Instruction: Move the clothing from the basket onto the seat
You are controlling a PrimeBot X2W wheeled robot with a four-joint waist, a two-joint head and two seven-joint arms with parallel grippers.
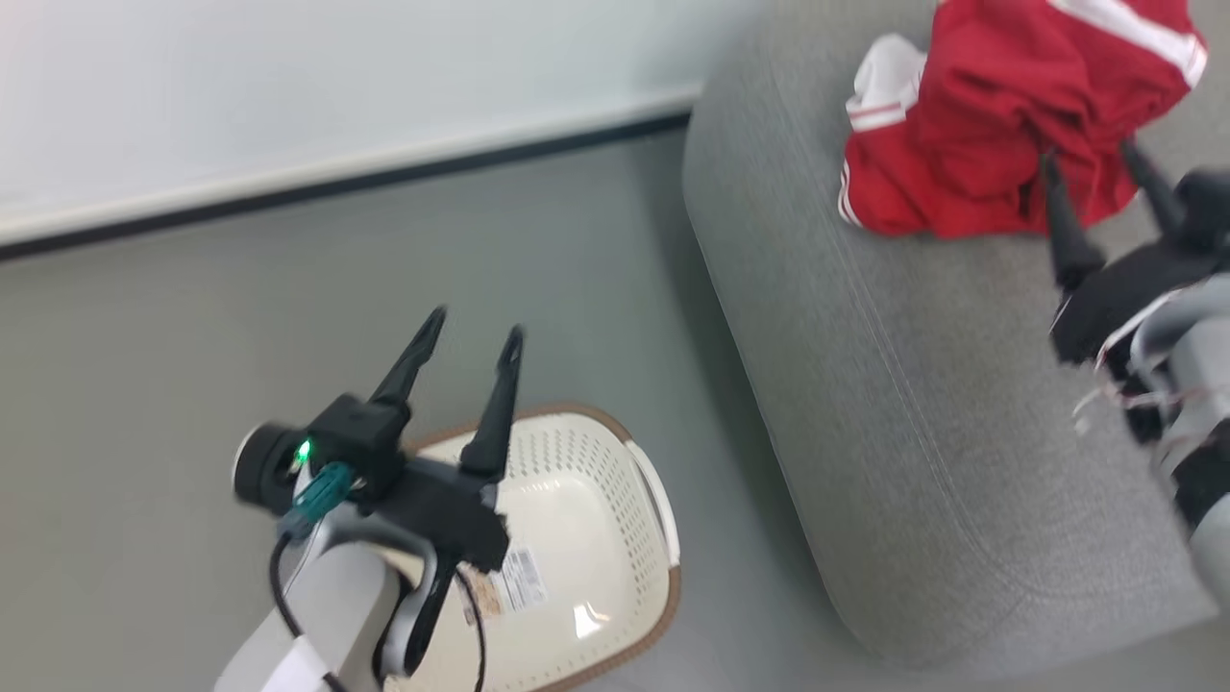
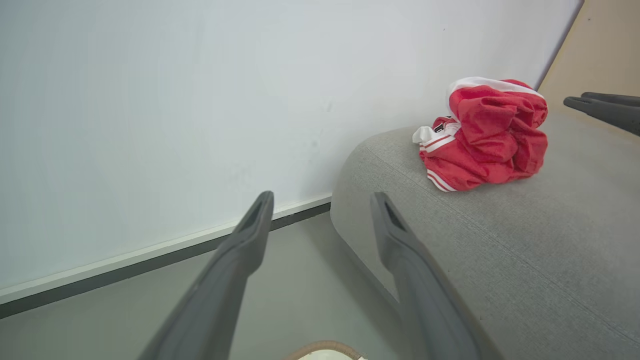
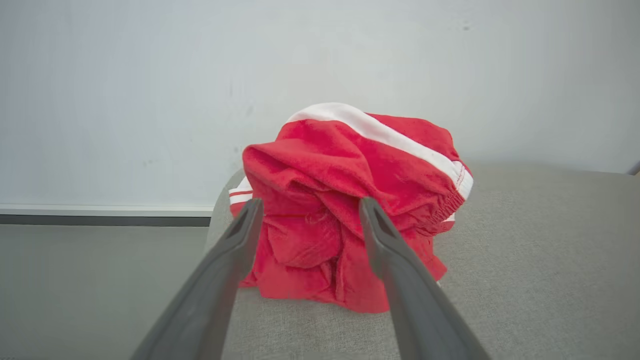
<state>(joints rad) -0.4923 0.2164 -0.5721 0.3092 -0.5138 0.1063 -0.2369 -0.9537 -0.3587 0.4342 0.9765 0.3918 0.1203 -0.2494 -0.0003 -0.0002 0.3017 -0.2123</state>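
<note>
Head view takes in the basket (image 1: 586,461) under the gaping, empty left pincer (image 1: 476,322); right wrist view, the right pincer (image 3: 311,201), likewise gaping empty, before crumpled red, white-striped clothing (image 3: 320,165) on the sofa (image 3: 525,260).

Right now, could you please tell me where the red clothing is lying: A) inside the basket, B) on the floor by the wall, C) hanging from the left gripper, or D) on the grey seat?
D: the clothing lies bunched on the seat, apart from the basket on the floor, and the left gripper stands open by the basket, holding nothing.
</note>
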